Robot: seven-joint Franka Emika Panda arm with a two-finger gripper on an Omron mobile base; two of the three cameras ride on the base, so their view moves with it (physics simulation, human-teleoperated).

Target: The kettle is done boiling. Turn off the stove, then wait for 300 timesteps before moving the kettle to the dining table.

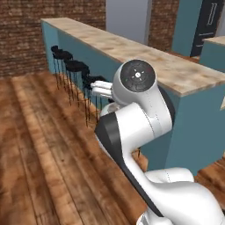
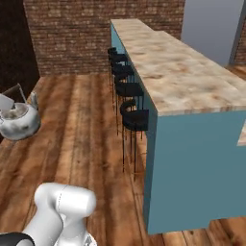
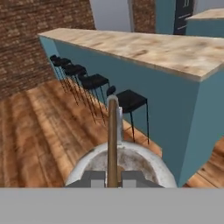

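1. Hanging at the far left of the right base view, the kettle (image 2: 19,122) is up in the air above the wood floor (image 2: 81,134), well apart from the counter (image 2: 178,72).
2. In the hand view the fingers (image 3: 113,178) are shut tight on the kettle's thin arched handle (image 3: 113,135), which runs straight up between them, with the rounded silver body (image 3: 144,159) just below.
3. The kettle's body is shiny silver with brownish reflections; its short spout (image 2: 33,100) points up and toward the counter.
4. Right of the kettle, a row of black stools (image 2: 129,91) stands on the floor against the counter's teal base (image 2: 192,168).
5. The counter itself is long, with a beige marbled top and a plain teal side, and runs away toward a brick wall (image 2: 72,33).
6. In the left base view the white arm (image 1: 136,114) stands in front of the counter's near end, hiding part of the stools there.
7. Beyond the counter, at the far right, a second teal unit with a pale top (image 1: 215,48) stands beside a dark tall appliance (image 1: 206,22).
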